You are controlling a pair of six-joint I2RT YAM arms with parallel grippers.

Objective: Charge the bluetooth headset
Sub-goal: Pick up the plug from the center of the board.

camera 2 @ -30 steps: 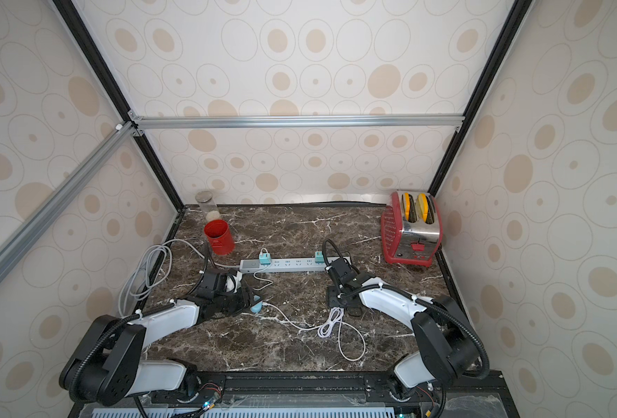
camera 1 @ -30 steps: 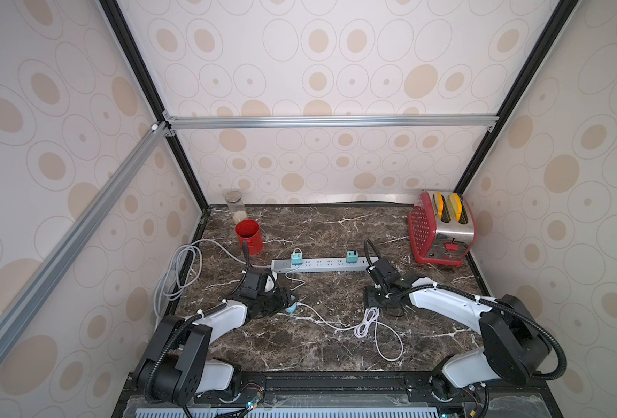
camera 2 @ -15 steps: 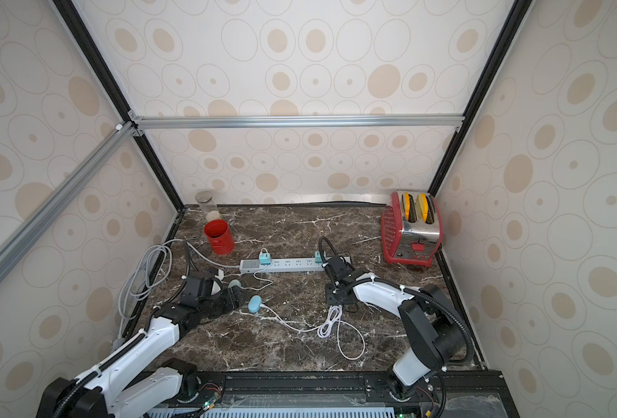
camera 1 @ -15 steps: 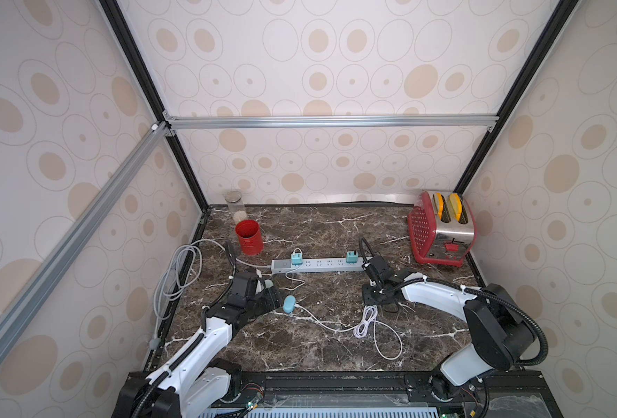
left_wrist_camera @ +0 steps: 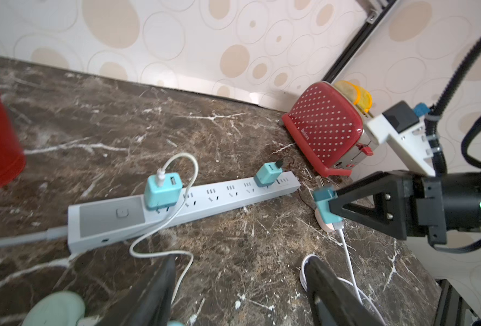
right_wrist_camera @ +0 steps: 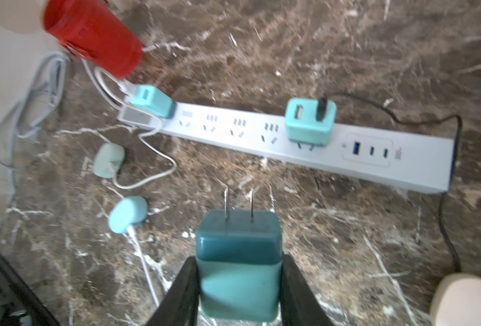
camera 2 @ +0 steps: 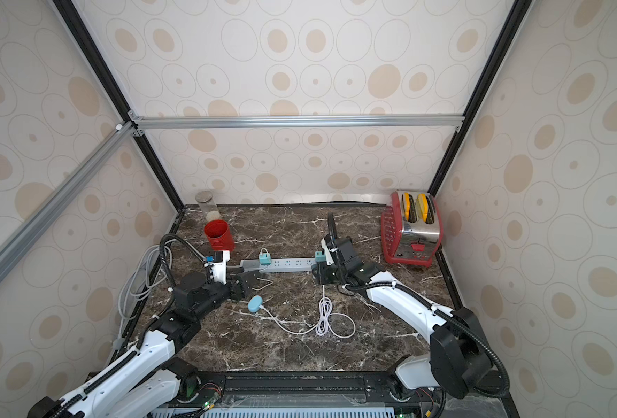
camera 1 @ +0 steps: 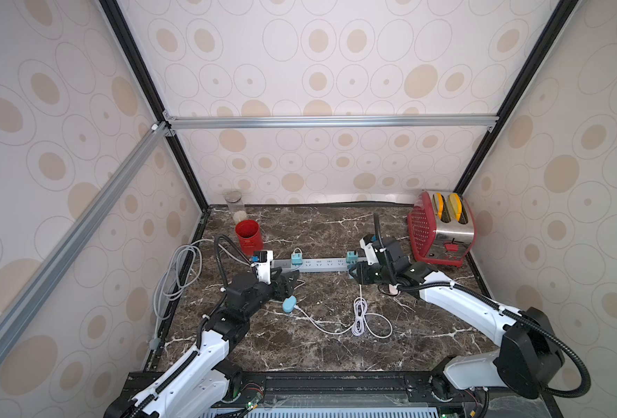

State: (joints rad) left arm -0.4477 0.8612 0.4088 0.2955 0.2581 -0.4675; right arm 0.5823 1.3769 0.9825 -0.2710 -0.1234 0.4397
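Note:
The light blue bluetooth headset case (camera 1: 289,303) (camera 2: 255,303) (right_wrist_camera: 127,213) lies on the marble top, with a white cable (camera 1: 359,318) plugged into it. That cable runs through a coil and up to a teal charger plug (right_wrist_camera: 239,262) (left_wrist_camera: 325,209). My right gripper (right_wrist_camera: 239,282) (camera 1: 354,271) is shut on the plug and holds it just off the table. Its two prongs point at the grey power strip (camera 1: 317,264) (right_wrist_camera: 261,135). My left gripper (left_wrist_camera: 242,282) (camera 1: 290,284) stands open and empty just behind the case, apart from it.
Two teal adapters (left_wrist_camera: 163,190) (left_wrist_camera: 267,173) sit in the strip. A mint case (right_wrist_camera: 109,163) is wired to the left one. A cream case (right_wrist_camera: 465,299) lies under my right arm. Red cup (camera 1: 249,235), glass jar (camera 1: 235,206), red toaster (camera 1: 440,228), grey cord bundle (camera 1: 176,275).
My right gripper has closed on the teal plug and carried it back toward the strip. My left gripper has drawn away from the blue case, which now lies free.

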